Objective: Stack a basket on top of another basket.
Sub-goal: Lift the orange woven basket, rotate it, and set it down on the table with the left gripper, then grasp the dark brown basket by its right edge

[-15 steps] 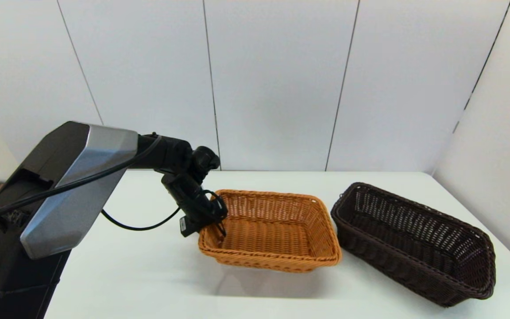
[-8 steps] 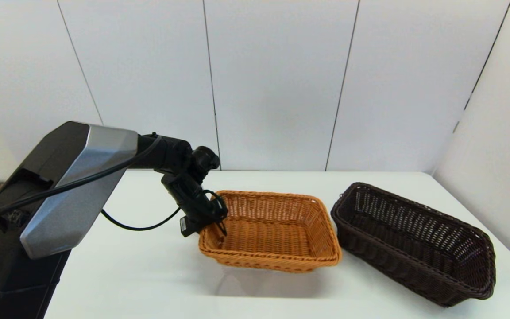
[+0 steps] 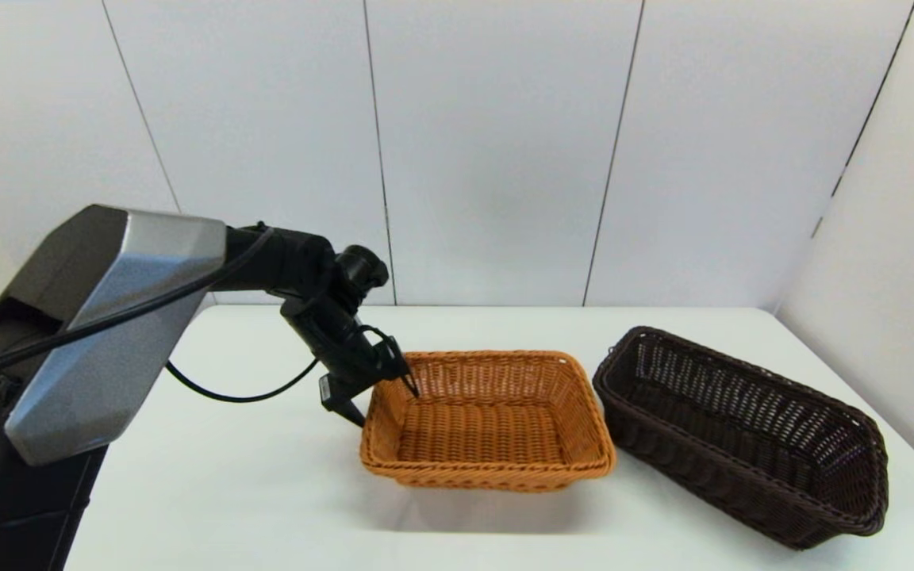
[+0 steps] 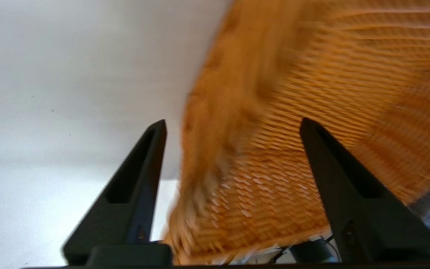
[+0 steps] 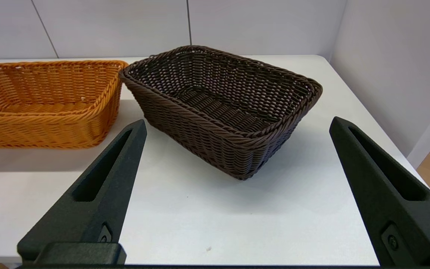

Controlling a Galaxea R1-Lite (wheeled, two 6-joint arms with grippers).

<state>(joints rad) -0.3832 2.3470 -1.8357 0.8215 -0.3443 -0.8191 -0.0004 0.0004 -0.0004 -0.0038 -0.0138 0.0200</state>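
- The dark brown, almost black woven wicker basket (image 3: 743,432) sits on the white table (image 3: 266,507), on the robot's right side. Nothing touches it.
- The orange-tan woven wicker basket (image 3: 489,420) sits just beside it, on its left. The two baskets are very close, with a thin gap between them.
- The orange basket has turned a little since half a second ago. Now its front edge lies straighter across the table.
- The left gripper (image 3: 385,396) has come up a bit. It is at the orange basket's left rim, one finger inside the basket and one outside.
- Its fingers (image 4: 140,186) are spread apart with the rim between them, not squeezing it.
- The right gripper (image 5: 237,127) is held level, well above table height, at the table's near side, well apart from the dark basket. Its fingers are spread wide and hold nothing.
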